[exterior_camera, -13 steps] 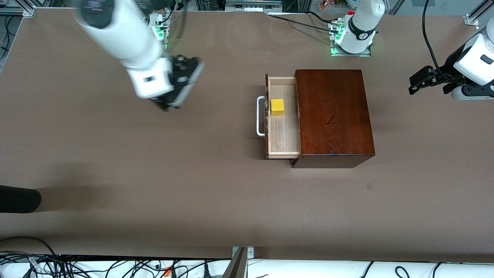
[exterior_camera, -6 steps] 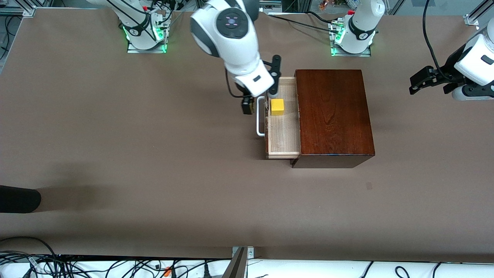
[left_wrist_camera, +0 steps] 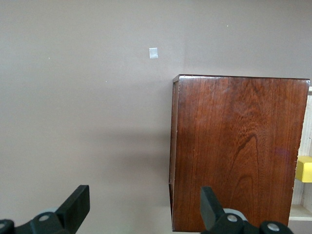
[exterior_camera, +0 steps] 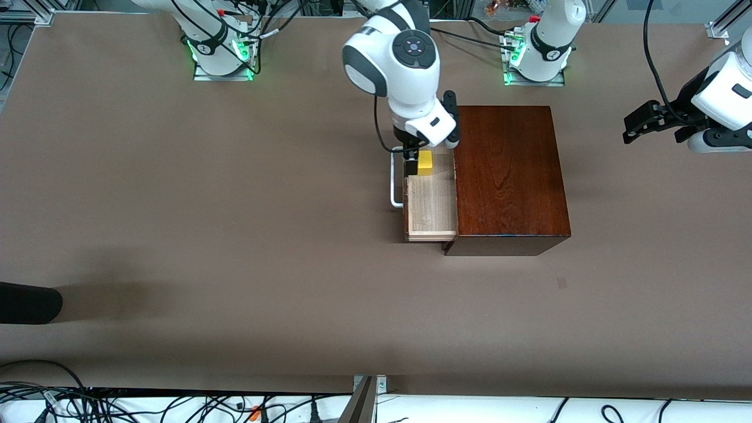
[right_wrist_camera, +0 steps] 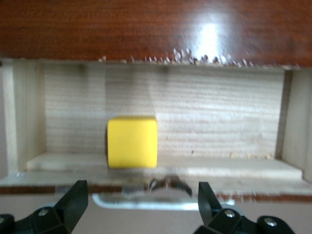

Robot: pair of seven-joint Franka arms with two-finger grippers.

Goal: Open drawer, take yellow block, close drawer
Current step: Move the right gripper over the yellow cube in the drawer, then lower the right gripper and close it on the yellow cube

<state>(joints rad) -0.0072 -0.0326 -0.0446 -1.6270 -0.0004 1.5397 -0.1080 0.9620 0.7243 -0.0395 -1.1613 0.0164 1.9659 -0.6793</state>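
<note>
The drawer (exterior_camera: 432, 205) stands pulled out of the dark mahogany box (exterior_camera: 508, 176), its white bar handle (exterior_camera: 396, 197) toward the right arm's end. The yellow block (exterior_camera: 426, 163) sits in the tray on the pale wood. My right gripper (exterior_camera: 415, 157) hangs open over the drawer front and handle, just beside the block. In the right wrist view the block (right_wrist_camera: 132, 142) lies in the tray (right_wrist_camera: 204, 107) past the handle (right_wrist_camera: 161, 201), with the open gripper (right_wrist_camera: 141, 207) empty. My left gripper (exterior_camera: 646, 123) waits open at the left arm's end; its wrist view shows the gripper (left_wrist_camera: 144, 209), the box (left_wrist_camera: 239, 146) and the block (left_wrist_camera: 304, 169).
A dark rounded object (exterior_camera: 29, 302) juts in at the table's edge on the right arm's end, nearer the camera. A small tape mark (exterior_camera: 562, 282) lies on the brown table nearer the camera than the box. Cables run along the front edge.
My right arm has swung from the right arm's end of the table to over the drawer's front, ending close beside the yellow block. The left arm has not moved.
</note>
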